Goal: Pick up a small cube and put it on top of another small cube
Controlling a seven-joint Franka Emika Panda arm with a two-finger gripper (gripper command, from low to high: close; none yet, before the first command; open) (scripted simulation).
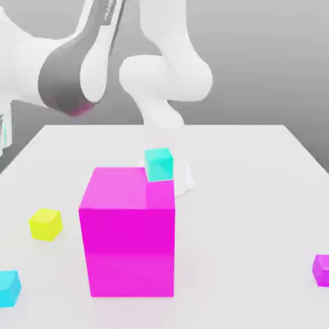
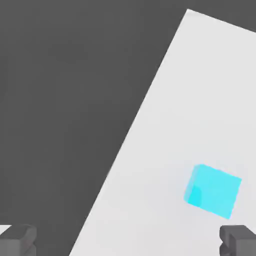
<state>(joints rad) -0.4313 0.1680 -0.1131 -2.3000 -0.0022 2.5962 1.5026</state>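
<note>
Sky-blue small cube [image 2: 212, 191] lies loose on the surface [image 1: 244, 193], hand above and spread, not yet over it.

Largest on the surface is the big magenta cube [image 1: 128, 232], well away from the hand and likely just an obstacle; the greener turquoise small cube [image 1: 159, 163] sits on its far top corner, with a small yellow cube [image 1: 45, 224] and a small purple cube [image 1: 321, 270] apart from the rest. The sky-blue cube [image 1: 8, 288] rests near the surface's edge, below the hand [image 2: 128, 240] and ahead of its two fingertips [image 2: 17, 240], which stand wide apart with nothing between them, probably held open for a descent. The cube sits nearer one fingertip, so the hand seems to need centring first.
</note>
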